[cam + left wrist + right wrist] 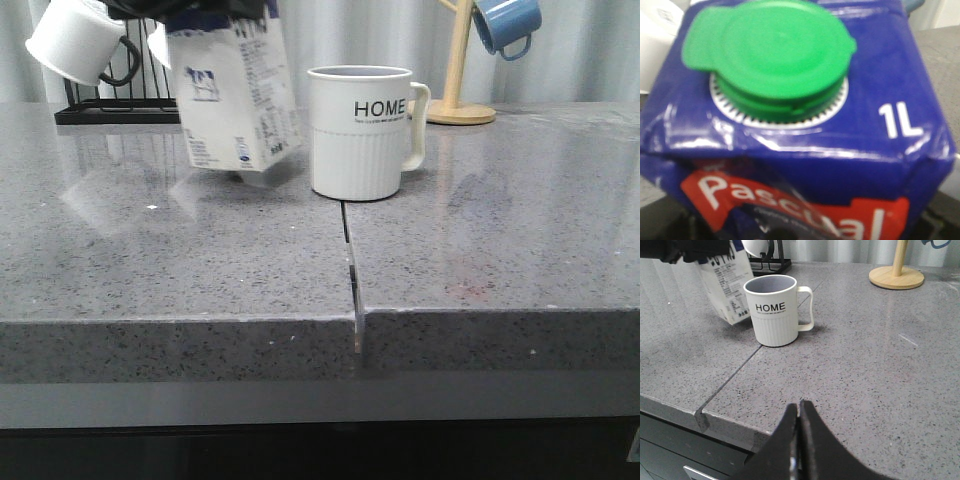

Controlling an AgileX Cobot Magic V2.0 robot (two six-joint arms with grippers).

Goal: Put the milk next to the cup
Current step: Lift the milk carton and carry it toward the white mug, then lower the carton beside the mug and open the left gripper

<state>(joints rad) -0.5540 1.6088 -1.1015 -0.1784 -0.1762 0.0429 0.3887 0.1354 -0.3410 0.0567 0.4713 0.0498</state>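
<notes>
The milk carton (pixel 235 95) is white with a cow picture and hangs tilted, low over the counter, just left of the cup. In the left wrist view its blue top (pixel 880 65) with a green cap (pixel 772 50) fills the frame. My left gripper (pixel 190 8) is shut on the carton's top; its fingers are mostly hidden. The cup (pixel 362 132) is a white ribbed "HOME" mug, upright, handle to the right; it also shows in the right wrist view (pixel 776 310). My right gripper (pixel 799 407) is shut and empty above the counter's front edge, well short of the cup.
A black rack (pixel 110 105) with a white black-handled mug (pixel 75 42) stands at the back left. A wooden mug tree (pixel 458 70) holding a blue mug (pixel 507 24) stands at the back right. A seam (pixel 350 260) runs through the grey counter.
</notes>
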